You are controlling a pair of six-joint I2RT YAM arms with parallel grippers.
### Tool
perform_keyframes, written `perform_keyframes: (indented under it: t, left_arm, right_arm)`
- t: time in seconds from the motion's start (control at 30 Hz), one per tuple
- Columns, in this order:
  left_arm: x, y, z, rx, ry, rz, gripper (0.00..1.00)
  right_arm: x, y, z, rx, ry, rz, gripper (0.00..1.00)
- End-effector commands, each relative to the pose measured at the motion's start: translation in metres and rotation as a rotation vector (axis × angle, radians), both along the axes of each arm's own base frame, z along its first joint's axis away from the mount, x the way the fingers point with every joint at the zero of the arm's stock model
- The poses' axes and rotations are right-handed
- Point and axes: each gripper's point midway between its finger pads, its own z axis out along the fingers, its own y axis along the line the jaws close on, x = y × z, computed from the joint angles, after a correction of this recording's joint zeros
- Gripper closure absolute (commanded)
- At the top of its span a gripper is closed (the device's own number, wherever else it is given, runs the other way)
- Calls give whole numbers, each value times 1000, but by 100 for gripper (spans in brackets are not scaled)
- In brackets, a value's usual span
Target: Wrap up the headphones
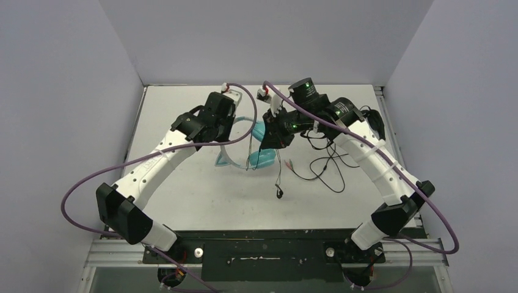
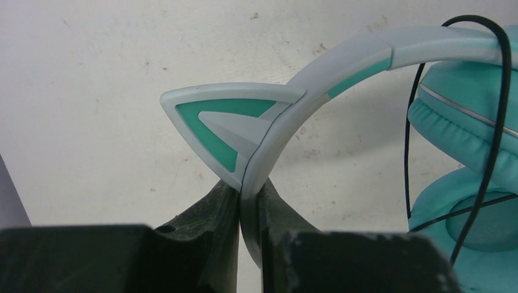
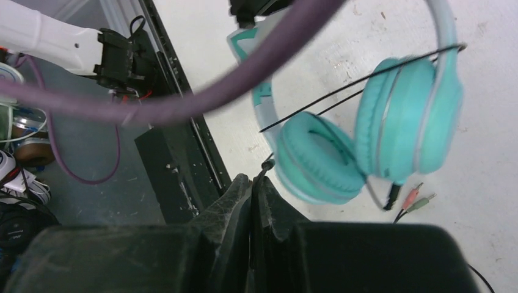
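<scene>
Between the two grippers, near the middle of the white tabletop (image 1: 183,201), one pair of teal over-ear headphones with a pale grey headband (image 2: 342,67) is hanging in the air. The left gripper (image 2: 249,196) is clamping the headband, its two black fingers (image 2: 214,213) pressing on either side of the band just below one cat-ear point with teal inlay (image 2: 223,119). Both round teal ear cups (image 3: 360,140) are hanging to the right of that grip, one in front of the other. The right gripper (image 3: 253,183) is reaching in from the other side just beside the cups, its jaws pinching together on the thin black cable (image 3: 366,76), which is running taut across the cups and over the headband. Two small jack plugs, one pink and one green (image 3: 418,196), are lying on the table just below the cups. Further right, one loose tangle of black wire (image 1: 327,165) is lying on the surface, well apart from the left gripper.
</scene>
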Motion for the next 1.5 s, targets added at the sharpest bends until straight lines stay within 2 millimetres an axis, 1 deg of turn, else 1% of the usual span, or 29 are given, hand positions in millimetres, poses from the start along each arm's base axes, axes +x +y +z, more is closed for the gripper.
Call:
perform_keyframes:
  t: [0.0, 0.13, 0.23, 0.3, 0.47, 0.63, 0.7, 0.87, 0.97, 1.0, 1.07, 1.17, 1.23, 1.37, 1.47]
  left_arm:
    - [-7, -24, 17, 12, -91, -212, 100]
    - [-23, -36, 6, -28, -75, -301, 100]
    - [-31, -40, -1, -26, -52, -370, 100]
    - [-38, -45, -4, -39, -36, -413, 100]
    - [-51, -56, -9, -82, 8, -492, 100]
    - [-59, -65, -21, -116, 85, -521, 100]
    - [-60, -67, -23, -126, 102, -524, 100]
    - [-66, -76, -22, -165, 140, -548, 100]
    - [-72, -78, -22, -186, 171, -551, 100]
    - [-72, -78, -21, -186, 174, -552, 100]
    - [-74, -76, -20, -198, 188, -518, 100]
    - [-67, -65, -20, -155, 185, -441, 100]
    - [-64, -58, -21, -119, 186, -409, 100]
    - [-62, -47, -28, -55, 202, -377, 100]
    - [-58, -38, -34, 4, 215, -344, 100]
  right_arm:
    - [25, -5, 2, -31, -38, -68, 98]
    - [46, -16, -7, -53, -25, -131, 99]
    - [53, -22, -12, -63, -12, -155, 98]
    - [55, -24, -16, -70, -5, -161, 97]
    - [59, -26, -33, -107, 22, -175, 94]
    - [61, -18, -32, -70, 43, -170, 91]
    - [62, -16, -32, -63, 42, -167, 91]
    - [63, -19, -39, -72, 48, -163, 91]
    - [64, -24, -48, -88, 51, -175, 90]
    - [65, -28, -54, -99, 57, -183, 90]
    - [66, -33, -60, -108, 60, -198, 90]
    - [65, -38, -62, -110, 64, -209, 86]
    - [63, -40, -62, -110, 68, -214, 89]
    - [56, -38, -63, -98, 112, -211, 90]
    - [50, -38, -65, -104, 150, -200, 97]
